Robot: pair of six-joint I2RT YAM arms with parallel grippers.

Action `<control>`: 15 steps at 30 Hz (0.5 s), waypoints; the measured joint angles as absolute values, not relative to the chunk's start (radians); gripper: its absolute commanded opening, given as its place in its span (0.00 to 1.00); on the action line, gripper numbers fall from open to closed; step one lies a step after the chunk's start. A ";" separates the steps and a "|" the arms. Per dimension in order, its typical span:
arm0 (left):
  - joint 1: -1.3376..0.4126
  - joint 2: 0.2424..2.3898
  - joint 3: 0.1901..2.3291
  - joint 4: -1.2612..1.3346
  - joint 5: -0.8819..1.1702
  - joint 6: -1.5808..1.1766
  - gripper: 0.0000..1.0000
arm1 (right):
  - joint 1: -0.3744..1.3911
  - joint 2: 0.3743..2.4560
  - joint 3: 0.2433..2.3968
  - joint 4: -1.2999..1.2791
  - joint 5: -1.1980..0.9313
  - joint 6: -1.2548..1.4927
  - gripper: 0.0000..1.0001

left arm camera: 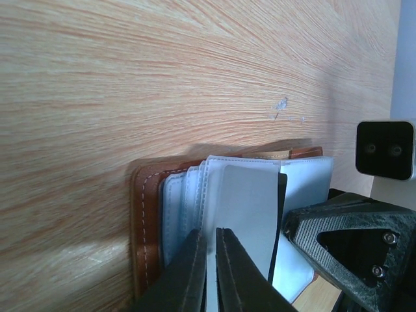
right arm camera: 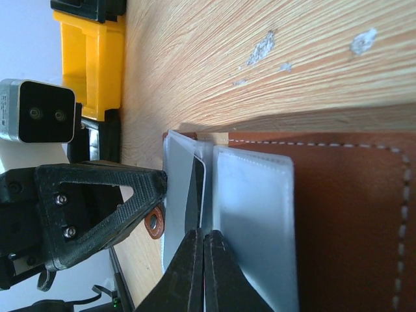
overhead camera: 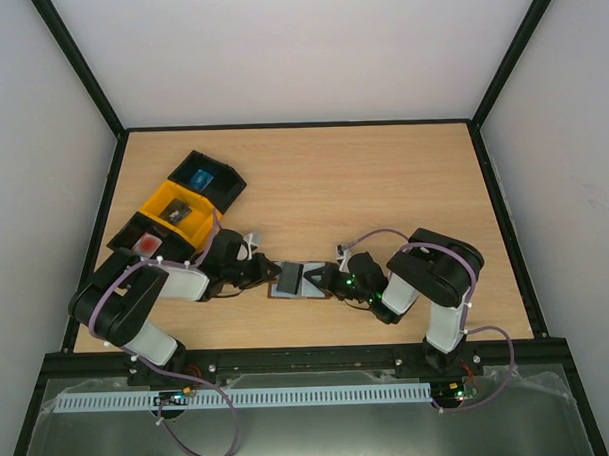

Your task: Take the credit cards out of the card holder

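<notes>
wooden table (overhead camera: 383, 185), pale grain, matte and a bit scuffed. lying open on it, between the two arms near the front edge, is the card holder (overhead camera: 298, 279): brown leather, white stitching, soft frosted pocket leaves (left arm camera: 240, 208) fanned out. left gripper (left arm camera: 209, 231) is all but closed and looks to nip one leaf's edge. right gripper (right arm camera: 203, 233) is fully closed at the opposite side, nothing clearly caught. the dark grey card (right arm camera: 195, 192) sits in a pocket, thin, stiff, slick. my call: pin the floppy leaf, pinch only the rigid card edge, draw it straight along the pocket.
</notes>
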State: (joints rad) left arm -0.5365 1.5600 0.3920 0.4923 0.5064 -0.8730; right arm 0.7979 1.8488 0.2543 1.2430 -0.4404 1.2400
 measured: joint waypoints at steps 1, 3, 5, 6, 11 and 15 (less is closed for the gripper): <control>-0.537 1.560 0.392 0.490 0.504 -0.872 0.06 | 0.797 1.849 0.254 1.244 -0.443 1.242 0.06; -0.537 1.559 0.392 0.485 0.498 -0.873 0.03 | 0.797 1.849 0.254 1.247 -0.446 1.250 0.10; -0.537 1.559 0.392 0.484 0.497 -0.876 0.03 | 0.797 1.850 0.255 1.254 -0.448 1.260 0.15; -0.537 1.559 0.392 0.484 0.498 -0.877 0.03 | 0.797 1.855 0.256 1.261 -0.450 1.265 0.16; -0.538 1.572 0.388 0.508 0.506 -0.883 0.03 | 0.798 1.892 0.288 1.278 -0.463 1.283 0.16; -0.538 1.587 0.385 0.540 0.515 -0.892 0.03 | 0.797 1.897 0.297 1.278 -0.463 1.284 0.14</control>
